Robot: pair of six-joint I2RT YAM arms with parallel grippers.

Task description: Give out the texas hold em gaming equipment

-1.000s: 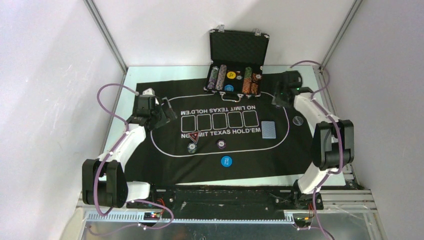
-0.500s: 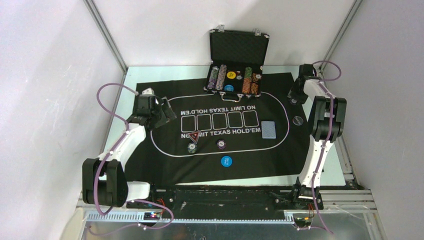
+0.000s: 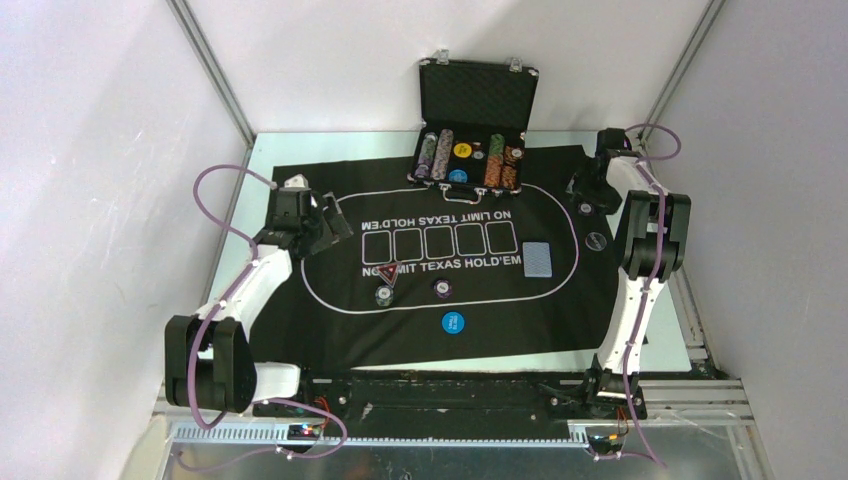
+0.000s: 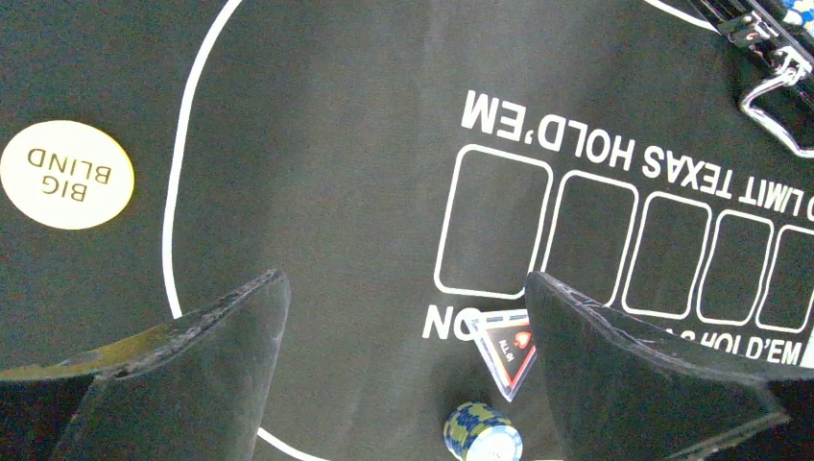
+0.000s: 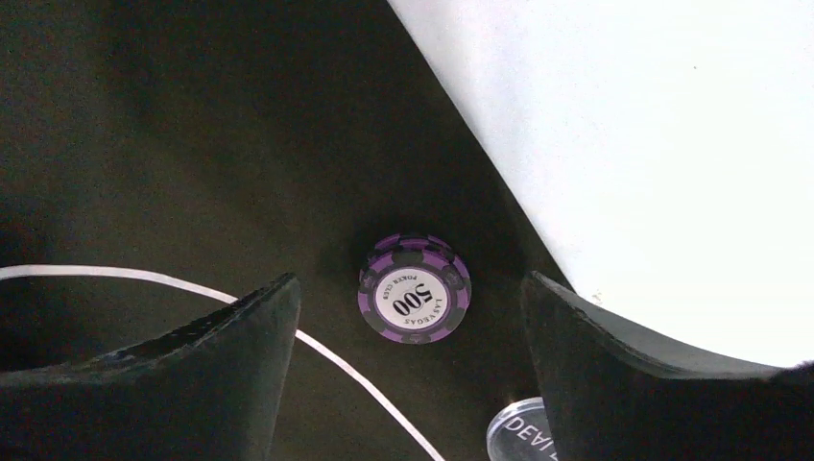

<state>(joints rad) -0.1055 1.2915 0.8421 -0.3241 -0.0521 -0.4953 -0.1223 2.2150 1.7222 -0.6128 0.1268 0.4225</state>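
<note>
A short stack of purple 500 chips stands on the black mat near its far right edge, small in the top view point(image 3: 585, 209). My right gripper point(image 5: 411, 280) hangs over it, open, a finger on either side and neither touching it. My left gripper point(image 4: 405, 279) stands open and empty over the mat's left end point(image 3: 322, 226). Beyond it sit a blue-and-yellow chip stack point(image 4: 483, 434) and a red triangular marker point(image 4: 509, 350). The yellow BIG BLIND button point(image 4: 65, 174) lies outside the white oval line. The blue-backed cards point(image 3: 538, 260) rest inside the oval at the right.
The open black case point(image 3: 470, 160) with chip rows stands at the mat's far edge. A clear dealer button point(image 3: 597, 240) lies just nearer than the purple 500 chips. A purple chip stack point(image 3: 443, 289) and a blue button point(image 3: 453, 322) sit near the front. Bare white table borders the mat on the right.
My right arm swung out to the far right corner, then its jaws opened, leaving the purple chips on the mat. The left arm has not moved.
</note>
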